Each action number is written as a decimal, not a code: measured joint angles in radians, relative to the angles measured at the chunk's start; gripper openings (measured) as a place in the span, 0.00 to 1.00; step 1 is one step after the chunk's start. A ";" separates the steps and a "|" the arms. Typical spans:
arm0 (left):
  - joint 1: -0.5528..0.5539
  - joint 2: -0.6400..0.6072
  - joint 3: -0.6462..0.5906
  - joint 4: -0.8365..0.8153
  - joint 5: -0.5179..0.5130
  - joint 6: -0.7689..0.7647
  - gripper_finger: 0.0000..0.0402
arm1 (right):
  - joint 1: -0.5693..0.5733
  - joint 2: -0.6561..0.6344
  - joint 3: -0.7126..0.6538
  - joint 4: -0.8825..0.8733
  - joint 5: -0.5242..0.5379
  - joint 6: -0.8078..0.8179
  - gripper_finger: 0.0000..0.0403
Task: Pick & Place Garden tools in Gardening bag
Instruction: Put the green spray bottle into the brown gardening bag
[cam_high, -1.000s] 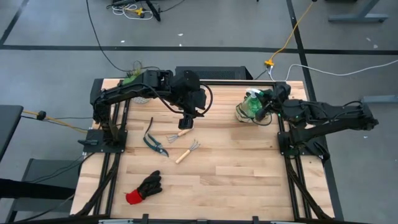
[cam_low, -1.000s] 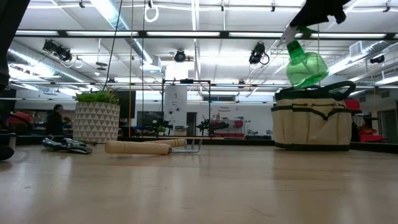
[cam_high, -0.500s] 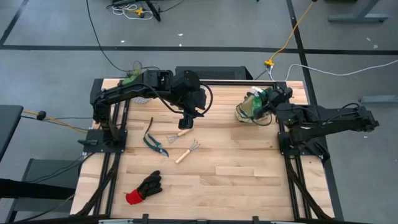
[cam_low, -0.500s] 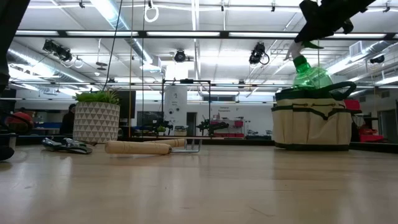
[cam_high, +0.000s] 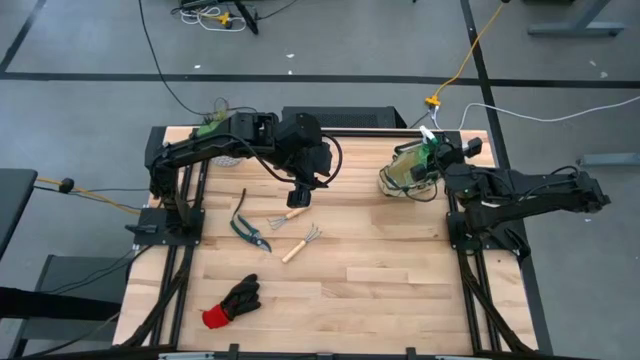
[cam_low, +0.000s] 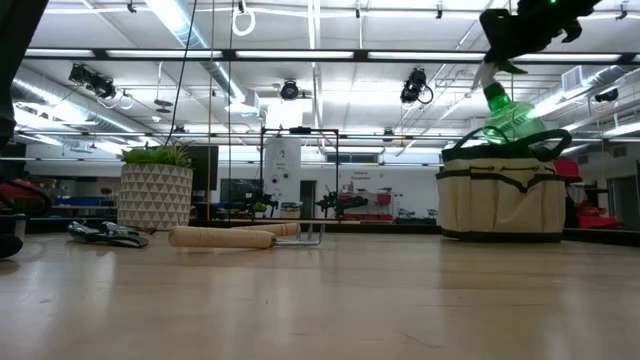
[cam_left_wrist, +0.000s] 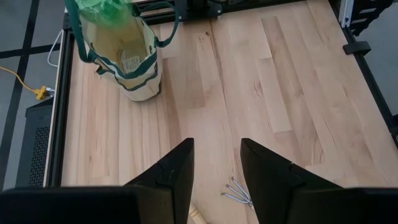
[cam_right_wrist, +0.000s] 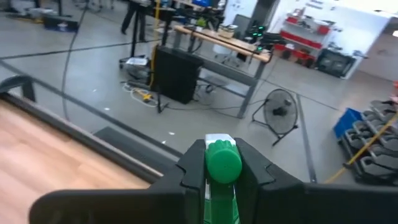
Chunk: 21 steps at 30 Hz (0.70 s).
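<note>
The green spray bottle (cam_low: 508, 112) is sitting partly down inside the gardening bag (cam_low: 503, 192), its body showing above the bag's rim, and the right pincer (cam_right_wrist: 222, 163) is pinching it by the neck from the side, the two fingers pressed against either side of the green cap. The bag is standing upright directly beneath this pincer, at the far right part of the desk (cam_high: 380, 270), its green-trimmed mouth open to the bottle. Well away from the right pincer, toward the middle of the desk, the left pincer (cam_left_wrist: 216, 171) is hovering with its fingers spread and nothing between them. Just below it the wooden-handled fork (cam_high: 288, 215) is lying flat, and the wooden-handled rake (cam_high: 301, 243) is lying a little nearer the desk's front edge, its tines showing just beside the left pincer's fingertips in the left wrist view. The pruning shears (cam_high: 247, 227) are lying beside the fork, on the side away from the bag. The black glove with the red cuff (cam_high: 232, 301) is lying farther off, near the front edge. The plant in its white pot (cam_low: 156, 190) is standing behind the left arm, at the back corner of the desk.
</note>
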 joint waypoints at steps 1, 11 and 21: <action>0.000 0.000 0.000 0.000 0.000 0.000 0.35 | -0.002 0.000 0.000 0.012 0.015 -0.006 0.11; 0.000 0.000 0.000 0.000 0.000 0.001 0.35 | -0.042 0.000 0.000 0.240 0.068 -0.189 0.11; 0.000 0.000 0.000 0.000 0.000 0.001 0.35 | -0.065 0.000 0.000 0.268 0.063 -0.179 0.11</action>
